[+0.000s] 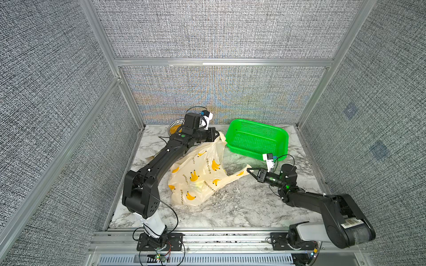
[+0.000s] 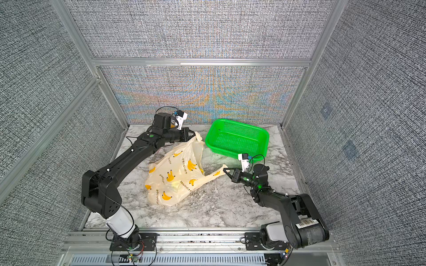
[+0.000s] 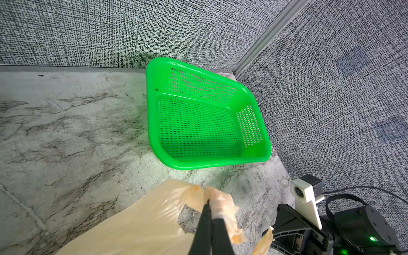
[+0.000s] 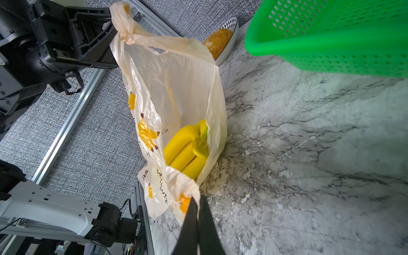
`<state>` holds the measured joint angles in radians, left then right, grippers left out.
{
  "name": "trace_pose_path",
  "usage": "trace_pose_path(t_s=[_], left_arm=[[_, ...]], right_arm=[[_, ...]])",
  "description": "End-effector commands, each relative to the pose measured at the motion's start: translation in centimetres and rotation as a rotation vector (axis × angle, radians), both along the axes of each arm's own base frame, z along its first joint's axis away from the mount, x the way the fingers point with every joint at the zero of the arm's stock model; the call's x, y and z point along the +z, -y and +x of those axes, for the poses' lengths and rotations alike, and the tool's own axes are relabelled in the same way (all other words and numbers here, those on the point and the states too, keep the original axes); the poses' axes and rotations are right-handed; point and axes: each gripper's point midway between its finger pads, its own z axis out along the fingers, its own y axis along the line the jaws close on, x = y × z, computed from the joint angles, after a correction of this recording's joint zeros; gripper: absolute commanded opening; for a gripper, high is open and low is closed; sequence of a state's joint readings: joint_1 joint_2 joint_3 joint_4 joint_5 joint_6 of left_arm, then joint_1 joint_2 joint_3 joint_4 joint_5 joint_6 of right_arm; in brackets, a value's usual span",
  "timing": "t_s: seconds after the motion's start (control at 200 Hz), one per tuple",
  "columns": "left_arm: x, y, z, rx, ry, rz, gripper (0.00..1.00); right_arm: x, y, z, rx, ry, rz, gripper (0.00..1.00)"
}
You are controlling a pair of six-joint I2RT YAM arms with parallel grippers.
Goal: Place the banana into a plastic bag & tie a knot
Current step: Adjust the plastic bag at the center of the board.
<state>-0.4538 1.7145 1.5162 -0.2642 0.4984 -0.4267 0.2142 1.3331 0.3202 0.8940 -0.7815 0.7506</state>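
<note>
three yellow fingers joined at one stem make up the banana (image 4: 187, 152). it lies inside the plastic bag (image 1: 198, 179), toward the closed bottom, and in both top views shows through the film only as a faint yellow patch.

handling, as i judge it: the bunch is firm, smooth and the only real weight here. the bag is thin, limp, slippery film that may tear or slide out if jerked. take hold of the handles only, never the bag wall.

orientation: in the right wrist view the stem end faces the open mouth and the fingers run away from it, deeper in; their tips are hidden. the bag's long axis runs from its bottom at the near left of the table (image 1: 230, 207) toward the far side.

my left gripper (image 1: 217, 134) is pressed together on the far handle (image 1: 221, 138), held up above the marble. my right gripper (image 4: 196, 199) is pinched on the other handle (image 1: 241, 173), drawn out low to the right. the handles stand well apart, so the mouth is stretched open and no knot is formed yet. the next move calls for crossing them.

the green basket (image 1: 255, 138) sits near the bag but apart from it, just beyond my right gripper.
</note>
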Motion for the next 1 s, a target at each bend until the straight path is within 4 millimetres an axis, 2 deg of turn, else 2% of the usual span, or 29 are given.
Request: trace_pose_path(t_s=[0.0, 0.08, 0.16, 0.3, 0.335, 0.36, 0.425, 0.475, 0.5, 0.535, 0.54, 0.566, 0.606, 0.661, 0.736, 0.851, 0.926, 0.996], left_arm=[[0.6, 0.1, 0.1, -0.009, 0.018, -0.007, 0.00], [0.9, 0.0, 0.0, -0.009, 0.025, -0.007, 0.00], [1.8, -0.3, -0.2, 0.002, 0.045, -0.007, 0.00], [4.3, -1.3, -0.2, 0.038, 0.096, -0.019, 0.00], [5.1, -1.6, -0.2, 0.052, 0.112, -0.022, 0.00], [5.7, -1.8, -0.2, 0.060, 0.123, -0.025, 0.00], [7.5, -2.4, -0.4, 0.076, 0.150, -0.038, 0.00], [8.9, -2.9, -0.6, 0.083, 0.172, -0.051, 0.07], [9.6, -3.1, -0.8, 0.087, 0.181, -0.056, 0.15], [10.4, -3.5, -1.1, 0.094, 0.195, -0.059, 0.35], [10.5, -3.6, -1.2, 0.093, 0.196, -0.060, 0.38], [11.0, -3.9, -1.4, 0.100, 0.207, -0.058, 0.51], [11.5, -4.5, -1.7, 0.118, 0.223, -0.047, 0.66], [11.8, -5.5, -2.2, 0.146, 0.244, -0.021, 0.78], [11.5, -6.5, -2.8, 0.162, 0.275, 0.026, 0.88], [11.2, -6.8, -3.9, 0.106, 0.332, 0.106, 0.99], [10.9, -6.6, -4.4, 0.050, 0.393, 0.196, 0.99], [10.6, -7.0, -4.1, 0.044, 0.435, 0.288, 0.99]], right_arm=[[0.7, 0.4, 0.3, -0.039, 0.035, -0.050, 0.00], [2.5, 0.8, 0.9, -0.087, 0.071, -0.103, 0.00], [5.7, 1.2, 1.7, -0.144, 0.127, -0.165, 0.00], [13.3, 2.1, 2.6, -0.235, 0.249, -0.225, 0.00], [15.5, 2.3, 2.9, -0.251, 0.282, -0.231, 0.00], [17.9, 2.3, 2.9, -0.262, 0.322, -0.226, 0.00], [21.7, 1.9, 2.9, -0.248, 0.384, -0.221, 0.00], [24.4, 1.2, 2.9, -0.214, 0.421, -0.222, 0.00], [25.4, 0.9, 2.8, -0.201, 0.439, -0.225, 0.00], [27.1, 0.2, 2.9, -0.166, 0.464, -0.235, 0.00], [26.6, 0.0, 3.0, -0.156, 0.447, -0.245, 0.00], [27.5, -0.4, 3.0, -0.133, 0.456, -0.252, 0.00], [28.6, -1.2, 3.1, -0.095, 0.466, -0.269, 0.00], [29.4, -2.1, 3.3, -0.045, 0.471, -0.295, 0.00], [29.8, -2.7, 3.4, -0.008, 0.470, -0.332, 0.00], [29.1, -3.0, 3.3, 0.041, 0.453, -0.390, 0.00], [28.5, -2.8, 3.4, 0.033, 0.444, -0.413, 0.00], [27.9, -2.8, 3.1, 0.046, 0.440, -0.428, 0.00]])
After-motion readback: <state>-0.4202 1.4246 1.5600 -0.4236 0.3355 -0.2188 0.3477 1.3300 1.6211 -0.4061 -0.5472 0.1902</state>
